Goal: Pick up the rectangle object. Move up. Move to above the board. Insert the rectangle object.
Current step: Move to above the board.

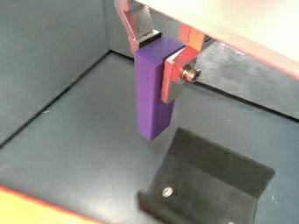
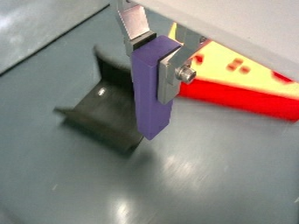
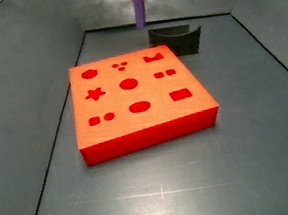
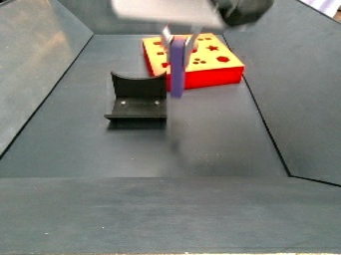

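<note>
My gripper point(image 1: 158, 51) is shut on the top of the purple rectangle object point(image 1: 153, 96), which hangs upright from the fingers above the floor. It shows the same way in the other wrist view, gripper point(image 2: 155, 51) and bar point(image 2: 153, 92). In a side view the bar point(image 3: 140, 6) hangs above the dark holder, beyond the far edge of the red board point(image 3: 135, 99). In the other side view the bar point(image 4: 174, 70) hangs under the gripper point(image 4: 172, 34), just right of the holder and in front of the board point(image 4: 200, 58).
The dark grey U-shaped holder point(image 3: 179, 39) stands just beside and below the bar; it also shows in the other views point(image 1: 211, 179) point(image 2: 103, 109) point(image 4: 135, 100). Grey walls enclose the floor point(image 3: 184, 180).
</note>
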You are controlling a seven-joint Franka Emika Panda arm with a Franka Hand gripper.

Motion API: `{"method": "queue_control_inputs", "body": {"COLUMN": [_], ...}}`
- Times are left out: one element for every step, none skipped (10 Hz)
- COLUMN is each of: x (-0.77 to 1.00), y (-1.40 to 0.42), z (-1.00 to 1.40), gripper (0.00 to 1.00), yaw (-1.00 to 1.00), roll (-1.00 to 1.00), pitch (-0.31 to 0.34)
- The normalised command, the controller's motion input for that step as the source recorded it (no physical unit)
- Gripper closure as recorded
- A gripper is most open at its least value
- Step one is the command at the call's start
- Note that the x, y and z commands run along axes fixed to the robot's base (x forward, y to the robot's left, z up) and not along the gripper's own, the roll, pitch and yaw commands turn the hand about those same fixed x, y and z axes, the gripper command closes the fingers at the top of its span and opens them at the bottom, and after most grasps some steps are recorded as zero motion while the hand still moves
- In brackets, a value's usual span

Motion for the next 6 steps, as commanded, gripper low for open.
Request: {"method": "queue_control_inputs", "body": {"x": [-0.20,-0.18,-0.16,-0.15,-0.15,-0.14], "y": [-0.46,-0.41,-0.39,-0.35,-0.33,-0.29], "z": [1.00,1.00,1.00,1.00,1.00,1.00], "gripper": [1.00,1.00,1.00,1.00,1.00,1.00], "yaw": [0.02,0.02,0.02,0.02,0.03,0.03], "roll": [0.12,0.11,0.11,0.11,0.11,0.11], "pitch": [-0.050,0.010,0.043,0.048,0.042,0.030]}}
